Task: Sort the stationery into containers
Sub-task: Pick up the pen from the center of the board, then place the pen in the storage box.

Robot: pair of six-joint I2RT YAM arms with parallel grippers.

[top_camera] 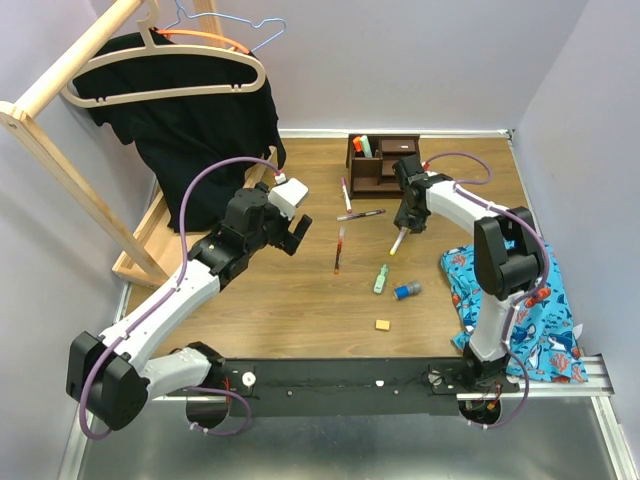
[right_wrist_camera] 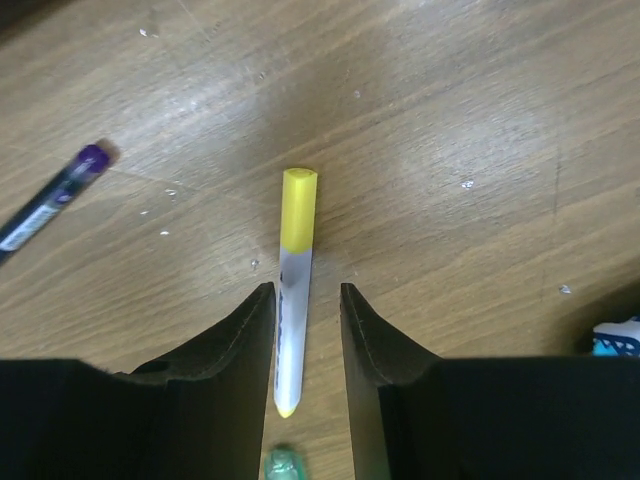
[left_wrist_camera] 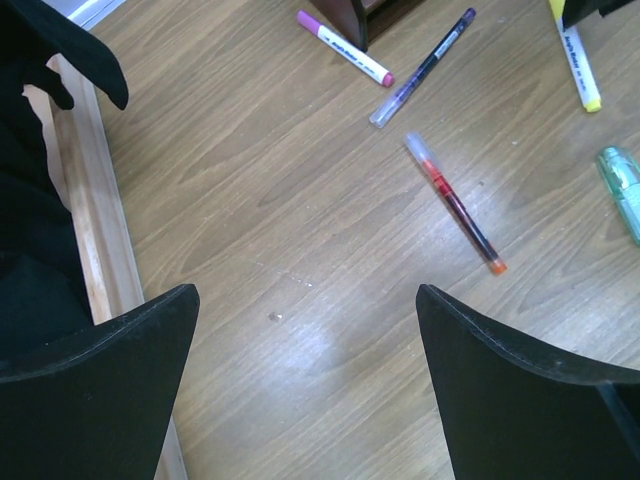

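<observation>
My right gripper (top_camera: 402, 222) is open, its jaws low over the table on either side of the yellow highlighter (right_wrist_camera: 296, 250); the left finger touches it and a gap shows at the right finger. My left gripper (left_wrist_camera: 307, 292) is open and empty above bare wood, left of the red pen (left_wrist_camera: 455, 203). The pink pen (left_wrist_camera: 345, 48) and purple pen (left_wrist_camera: 422, 68) lie in front of the dark brown organizer (top_camera: 380, 165), which holds an orange-topped highlighter (top_camera: 364, 146). A green highlighter (top_camera: 381, 279), a blue-capped tube (top_camera: 406, 291) and a small orange eraser (top_camera: 382, 324) lie nearer the front.
A blue fish-print cloth (top_camera: 520, 300) lies at the right edge. A light wooden clothes rack (top_camera: 60, 160) with a black garment (top_camera: 190, 140) and hangers stands at the back left, its base (left_wrist_camera: 95, 230) close to my left gripper.
</observation>
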